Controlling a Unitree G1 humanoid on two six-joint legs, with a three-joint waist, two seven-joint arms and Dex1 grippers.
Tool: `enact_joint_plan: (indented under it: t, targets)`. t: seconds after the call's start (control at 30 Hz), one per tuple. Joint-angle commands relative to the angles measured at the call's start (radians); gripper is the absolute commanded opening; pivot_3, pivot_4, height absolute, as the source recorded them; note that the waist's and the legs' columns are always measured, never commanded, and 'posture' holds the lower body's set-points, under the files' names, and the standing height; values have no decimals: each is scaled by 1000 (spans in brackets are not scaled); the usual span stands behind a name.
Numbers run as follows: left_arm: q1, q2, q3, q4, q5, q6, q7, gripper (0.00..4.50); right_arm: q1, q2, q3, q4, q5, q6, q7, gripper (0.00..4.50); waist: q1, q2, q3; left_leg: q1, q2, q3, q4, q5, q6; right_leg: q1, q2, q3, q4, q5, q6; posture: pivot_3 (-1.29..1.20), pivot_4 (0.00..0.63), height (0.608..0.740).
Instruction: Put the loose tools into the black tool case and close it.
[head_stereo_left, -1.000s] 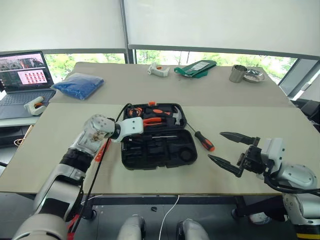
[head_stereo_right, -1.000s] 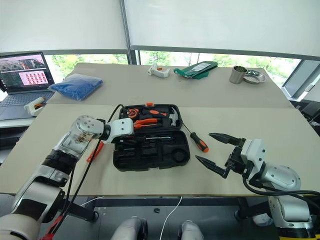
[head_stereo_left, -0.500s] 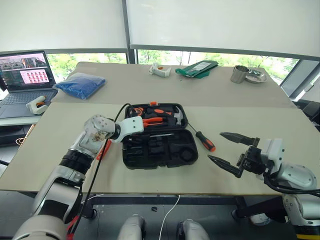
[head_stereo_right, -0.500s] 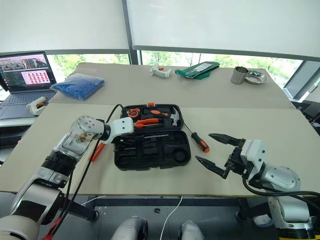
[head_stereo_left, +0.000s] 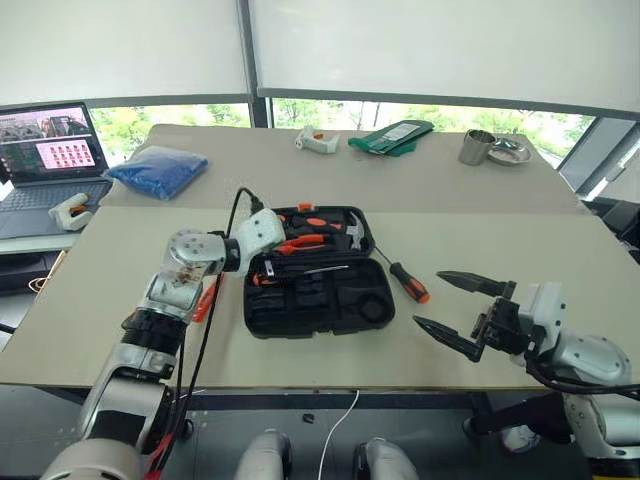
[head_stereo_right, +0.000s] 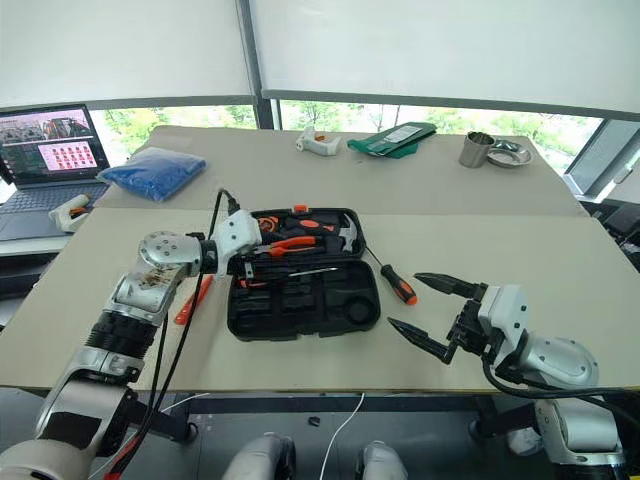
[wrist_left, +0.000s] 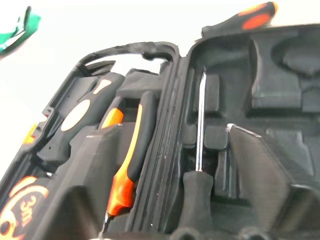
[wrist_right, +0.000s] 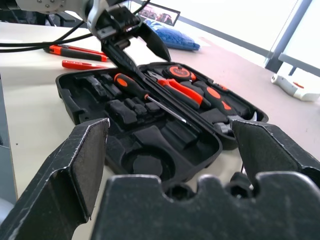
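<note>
Open black tool case (head_stereo_left: 320, 300), tape measure (wrist_left: 17, 212) marked "3m", left claw (wrist_right: 137, 42) spread, right claw (head_stereo_left: 455, 310) wide apart

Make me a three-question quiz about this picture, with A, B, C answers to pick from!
1. Where is the blue bag?
A. On the floor
B. On the table, near the laptop
C. In a robot hand

2. What colour is the tool case?
A. White
B. Green
C. Black

3. How is the right gripper?
A. Open and empty
B. Shut on a hammer
C. Shut on a cup

Answers: B, it lies at the far left by the laptop; C, its shell is black; A, its fingers are spread with nothing between.
</note>
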Motion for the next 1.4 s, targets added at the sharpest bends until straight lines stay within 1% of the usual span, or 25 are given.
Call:
enact_joint_plan:
  t: [0.03,0.1,0.2,0.23,0.4,0.53,0.6,0.7,0.77,0.87,0.93,1.0,1.03,1.1,1.17,1.2,1.23,1.3,1.33,1.4]
  targets:
    - [21,-20,19,10,-24,18,28,1895,-3,7,-11,-23,8,-3,-5,4500,1,0,0,0,0,0,0,0,0,0,0,0,0,0,0,0,150,740]
    - [37,-31,9,21,-12,2,44,1282,-4,10,-11,-18,6,-5,-4,4500,2,0,0,0,0,0,0,0,0,0,0,0,0,0,0,0,150,740]
    - [57,-47,0,28,9,-19,81,121,-5,15,-15,-11,1,-11,-9,4500,4,0,0,0,-1,0,0,0,0,0,-1,0,0,0,0,0,150,740]
    - [62,-48,-6,29,15,-23,86,29,-5,16,-17,-10,0,-11,-9,4500,3,0,0,0,-1,0,0,0,0,0,-1,0,0,0,0,0,150,740]
    - [70,-48,-42,48,47,17,106,29,0,13,-24,-2,0,-11,-3,4500,3,0,0,0,0,0,0,0,0,0,-1,0,0,0,0,0,150,740]
    - [67,-44,-83,60,77,8,97,29,12,12,-29,0,2,-7,-5,4500,4,0,0,1,0,0,0,0,0,1,-1,0,0,0,0,0,150,740]
    - [63,-58,-87,60,75,19,104,29,20,15,-27,-3,0,-4,-9,4500,4,1,0,1,0,0,0,0,0,1,-1,0,0,0,0,0,150,740]
    - [69,-65,-104,47,86,-3,106,29,-6,47,-35,-33,45,70,-97,4500,5,1,0,1,0,0,0,0,0,1,-1,0,0,0,0,0,150,740]
    - [81,-75,-56,18,37,-53,106,29,-7,48,-48,-47,47,98,-129,4500,7,2,-1,1,0,0,0,0,0,1,-1,0,0,0,0,0,150,740]
    - [98,-75,34,-19,-49,-121,98,736,29,41,-83,-47,26,98,-146,4500,8,2,-1,1,0,0,0,0,0,1,-2,0,-1,0,0,0,150,740]
    - [113,-51,69,-17,-77,-226,65,1433,64,40,-107,-35,4,79,-151,4500,7,1,-1,-1,0,0,0,0,0,0,-2,0,-1,0,0,0,150,740]
    - [145,-29,144,-35,-177,-271,1,2096,119,38,-133,31,-92,-20,-160,4500,4,1,-1,-2,0,0,0,-1,1,-1,-2,0,-1,0,0,0,150,740]
    - [154,-22,167,-40,-209,-277,-18,2396,133,40,-142,54,-120,-54,-168,4500,3,1,-1,-2,0,0,0,-1,1,-1,-1,0,-1,0,0,0,150,740]
    - [198,18,206,-86,-277,-226,-76,3096,175,70,-176,87,-140,-78,-213,4500,0,2,-1,-1,0,0,0,-1,1,0,-1,0,-1,0,0,0,150,740]
    - [256,65,240,-146,-336,-171,-120,3896,228,90,-192,99,-160,-106,-231,4500,-5,3,-1,0,0,1,0,-1,0,0,-1,0,-1,0,0,0,150,740]
    - [286,86,256,-175,-361,-148,-130,4160,253,99,-198,101,-171,-117,-239,4500,-6,3,-1,1,1,1,0,-1,0,0,-1,0,-1,-1,0,0,150,740]
    - [321,109,277,-201,-382,-130,-140,4339,280,109,-208,110,-189,-122,-260,4500,-8,4,0,1,1,1,0,-1,0,0,-1,0,-1,-1,0,0,150,740]
    - [376,132,332,-229,-412,-134,-131,4339,324,120,-227,127,-235,-121,-315,4500,-12,4,0,1,2,0,0,-2,-1,0,-2,0,0,-2,-2,0,150,740]
    - [392,134,360,-236,-424,-146,-117,4339,340,125,-236,132,-252,-106,-346,4500,-13,4,0,1,2,0,0,-4,-5,0,-2,0,-1,-3,-4,0,150,740]
    - [432,153,388,-298,-453,-115,-110,4339,359,125,-247,131,-265,-70,-382,4500,-11,4,0,1,2,0,0,-5,-7,0,-3,1,-1,-4,-7,0,150,740]
